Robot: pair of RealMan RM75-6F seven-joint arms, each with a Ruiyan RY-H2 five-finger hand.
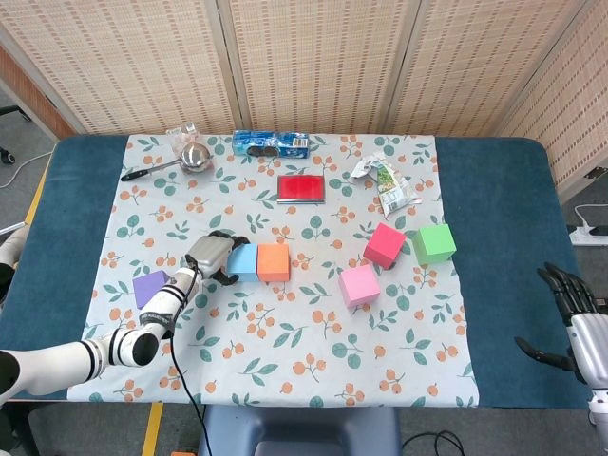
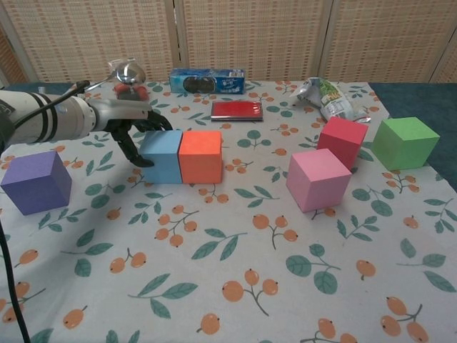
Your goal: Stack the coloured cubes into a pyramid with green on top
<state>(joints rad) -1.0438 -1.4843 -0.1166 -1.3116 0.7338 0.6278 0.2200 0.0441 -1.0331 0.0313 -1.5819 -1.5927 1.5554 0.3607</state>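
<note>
Left hand (image 2: 136, 128): fingers curled against the left face of the blue cube (image 2: 161, 155), apparently pressing it rightward; whether it actually grips the cube cannot be told.
Blue cube: centre-left of the cloth, flush against the orange cube (image 2: 200, 156), likely the start of a base row.
Purple cube (image 2: 36, 181): near left, apart.
Pink cube (image 2: 318, 179), red cube (image 2: 342, 140), green cube (image 2: 405, 142): loose cluster at right; green reserved for the top.
Right hand (image 1: 562, 313): off the cloth at near right, fingers spread, empty.

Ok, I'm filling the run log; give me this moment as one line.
left hand: fingers against blue cube | blue cube: touching orange cube | right hand: open, off cloth | green cube: untouched
</note>
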